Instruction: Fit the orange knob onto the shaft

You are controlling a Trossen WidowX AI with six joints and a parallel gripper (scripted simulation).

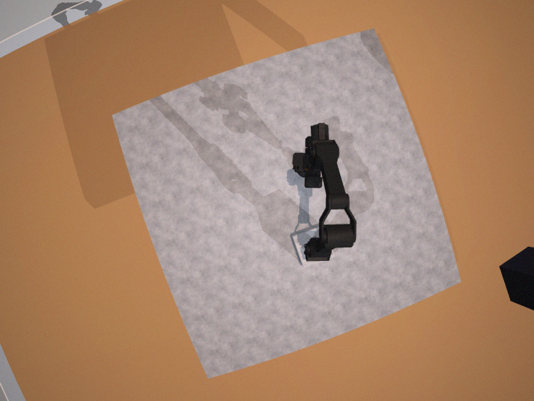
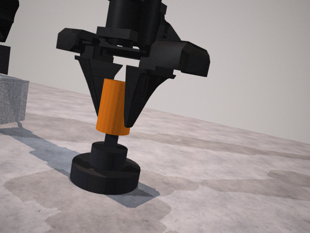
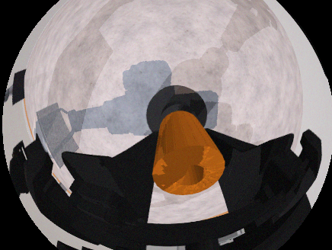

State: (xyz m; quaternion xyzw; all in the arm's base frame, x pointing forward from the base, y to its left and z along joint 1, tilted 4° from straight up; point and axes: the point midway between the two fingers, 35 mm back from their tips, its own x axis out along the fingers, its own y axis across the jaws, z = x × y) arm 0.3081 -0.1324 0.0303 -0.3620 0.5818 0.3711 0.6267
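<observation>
The orange knob (image 2: 111,107) (image 3: 180,133) is upright in the exterior view, held between the two black fingers of my gripper (image 2: 112,121) (image 3: 181,134), which is shut on it. The knob's lower end is at the upper part of the dark shaft (image 2: 111,141); a length of shaft shows below it. The round pedestal (image 2: 105,181) (image 3: 154,110) stands under the knob, with a gap between knob and pedestal. The shaft's top and its flat side are hidden. The wrist view shows a hole in the knob's near end. In the top view the arm hides knob and pedestal.
A grey speckled block (image 2: 12,100) stands at the left edge of the exterior view. In the top view the arm's base is beside a pale square outline (image 1: 297,250) on the grey mat (image 1: 241,315). A black box (image 1: 520,280) is at the right edge.
</observation>
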